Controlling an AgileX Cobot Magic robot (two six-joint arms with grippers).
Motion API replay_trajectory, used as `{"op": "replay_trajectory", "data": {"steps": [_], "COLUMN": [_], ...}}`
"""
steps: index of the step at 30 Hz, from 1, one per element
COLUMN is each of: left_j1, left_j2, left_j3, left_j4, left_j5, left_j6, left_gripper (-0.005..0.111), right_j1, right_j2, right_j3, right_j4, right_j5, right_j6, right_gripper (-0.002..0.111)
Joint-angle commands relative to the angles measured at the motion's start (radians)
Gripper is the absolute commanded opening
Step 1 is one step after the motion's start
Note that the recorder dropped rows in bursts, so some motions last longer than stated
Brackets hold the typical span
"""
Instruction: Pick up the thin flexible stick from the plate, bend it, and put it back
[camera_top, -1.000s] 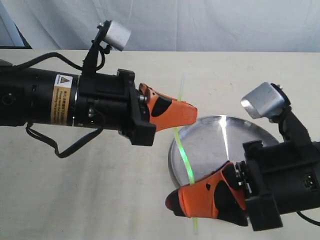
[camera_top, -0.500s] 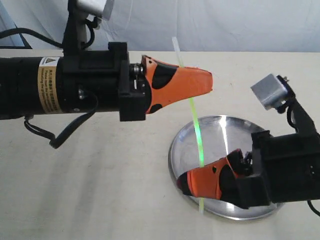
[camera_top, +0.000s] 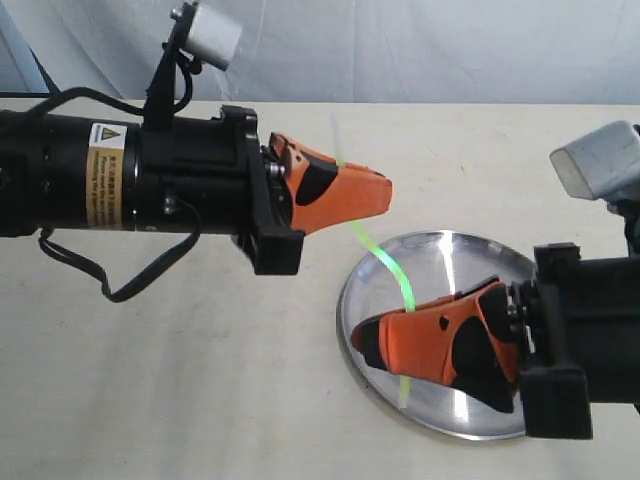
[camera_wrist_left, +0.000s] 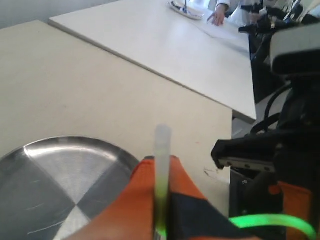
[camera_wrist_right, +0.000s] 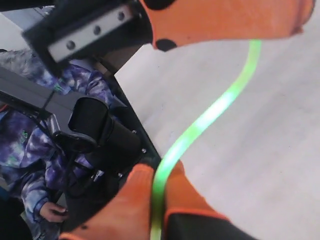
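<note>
The thin flexible stick is a lime-green strip held in the air between both grippers, curved into a bow above the plate. My left gripper is shut on its upper end, which pokes out past the orange fingers. My right gripper is shut on its lower end over the plate's near-left part. In the right wrist view the stick arcs from the right gripper up to the left one. The plate is shiny silver and holds nothing.
A cream tabletop surrounds the plate. A pale curtain hangs behind the table. Beyond the table edge the left wrist view shows another table and dark equipment.
The left gripper has come down and drawn back to the left while the right gripper stayed over the plate. The stick, nearly straight before, is now bent into an arc.
</note>
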Motion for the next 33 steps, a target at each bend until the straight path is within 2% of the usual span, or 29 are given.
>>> {"op": "replay_trajectory", "data": {"steps": [1,13,16,20,22,24,27,30,33], "left_j1": [-0.01,-0.01,-0.01,-0.01,-0.01,-0.01,-0.01,-0.01,-0.01], "left_j2": [-0.002,-0.002,-0.002,-0.002,-0.002,-0.002,-0.002,-0.002,-0.002], "left_j3": [0.009,0.009,0.009,0.009,0.009,0.009,0.009,0.009,0.009], "left_j4": [0.146,0.123,0.035,-0.135,-0.173,-0.159,-0.091,0.021,0.053], "left_j5": [0.058,0.124,0.032,-0.188,-0.354,-0.408,-0.383,-0.173,-0.028], "left_j6": [0.003,0.008,0.005,0.007,0.005,0.0,-0.002,-0.002,-0.002], "left_gripper": [0.0,0.0,0.0,0.0,0.0,0.0,0.0,0.0,0.0], "right_j1": [-0.004,-0.004,-0.004,-0.004,-0.004,-0.004,-0.004,-0.004,-0.004], "right_j2": [-0.026,-0.028,-0.026,0.004,0.024,0.032,0.032,0.032,0.02], "right_j3": [-0.012,-0.012,-0.012,-0.012,-0.012,-0.012,-0.012,-0.042,-0.056], "right_j4": [0.085,0.059,-0.05,-0.305,-0.404,-0.413,-0.407,-0.404,-0.385], "right_j5": [-0.074,0.093,0.068,-0.038,-0.222,-0.382,-0.472,-0.33,-0.218], "right_j6": [0.007,0.009,0.069,0.246,0.319,0.324,0.324,0.324,0.324], "right_gripper": [-0.001,-0.001,-0.001,-0.001,-0.001,-0.001,-0.001,-0.001,-0.001]}}
